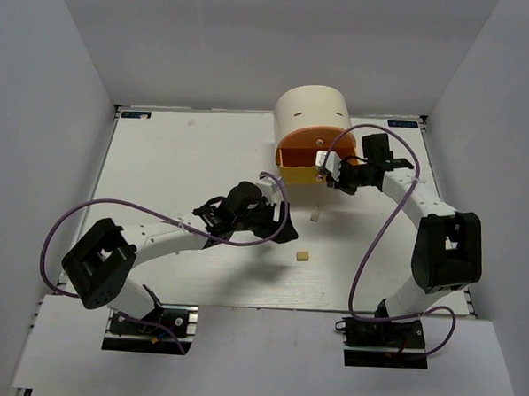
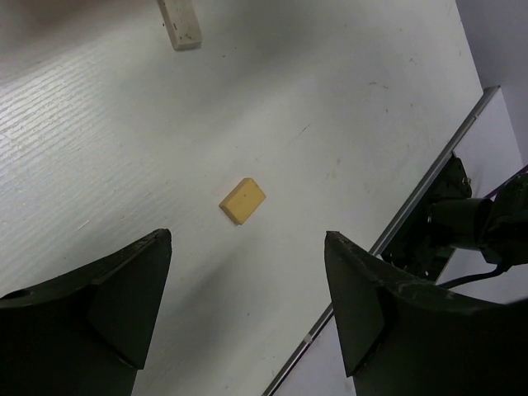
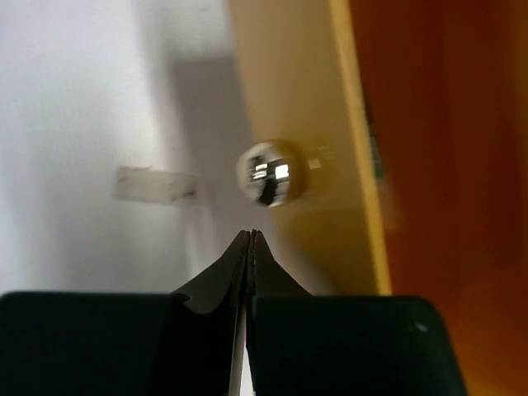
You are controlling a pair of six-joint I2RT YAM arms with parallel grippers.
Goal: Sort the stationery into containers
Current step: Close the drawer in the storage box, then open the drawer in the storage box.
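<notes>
- Step in hand, as judged: the left gripper [image 2: 247,239] is lining up on the tan eraser [image 2: 242,200]. Its fingers stand wide with nothing between them, and the eraser lies flat on the table [image 2: 99,148] just ahead of the tips.
- Recommended approach: descend straight, centre the block between the 2 fingers, square the pads to its long sides and close gently. A block this small is likely to skid or flip if it is clipped on a corner.
- The white eraser [image 2: 180,25] lies further on, well apart from the tan one and nearer the organiser [image 1: 313,112].
- The right gripper [image 3: 250,239] has its fingers pressed together on nothing, just short of the knob [image 3: 268,172] on the yellow-fronted drawer [image 1: 297,175], which stands pulled out.
- For a drop-off, that arm should leave the drawer mouth unobstructed.
- Not determinable: the drawer's contents, since its interior reads only as an orange blur. The knob is out of focus, no lower drawer can be seen, and no pens or highlighters are in view.
</notes>
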